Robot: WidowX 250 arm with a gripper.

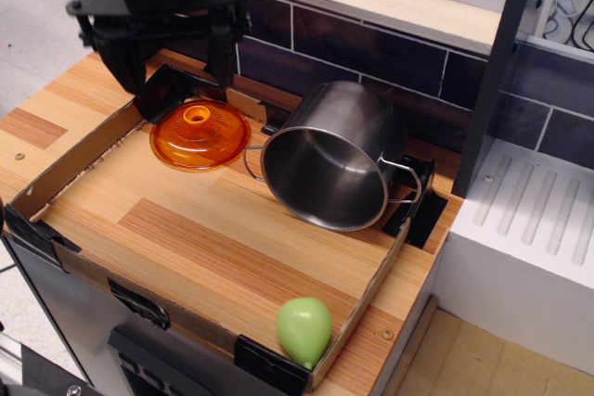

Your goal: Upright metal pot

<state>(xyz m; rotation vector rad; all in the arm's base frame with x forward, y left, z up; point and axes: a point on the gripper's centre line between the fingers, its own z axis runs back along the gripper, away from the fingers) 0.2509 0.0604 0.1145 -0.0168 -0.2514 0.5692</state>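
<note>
The metal pot [336, 153] lies tipped on its side at the back right of the wooden tray [213, 238], its open mouth facing front-left. One wire handle sticks out at its left, the other at its right by the tray's corner. My gripper [172, 70] hangs above the tray's back left corner, over the far edge of the orange lid. Its two black fingers [221, 55] are spread wide and hold nothing. It is well to the left of the pot and not touching it.
An orange translucent dome lid [200, 134] sits left of the pot. A green pear-shaped object [303, 329] rests at the tray's front right corner. Low cardboard walls [70, 169] edge the tray. A tiled wall and shelf stand behind; a white unit [529, 229] stands right.
</note>
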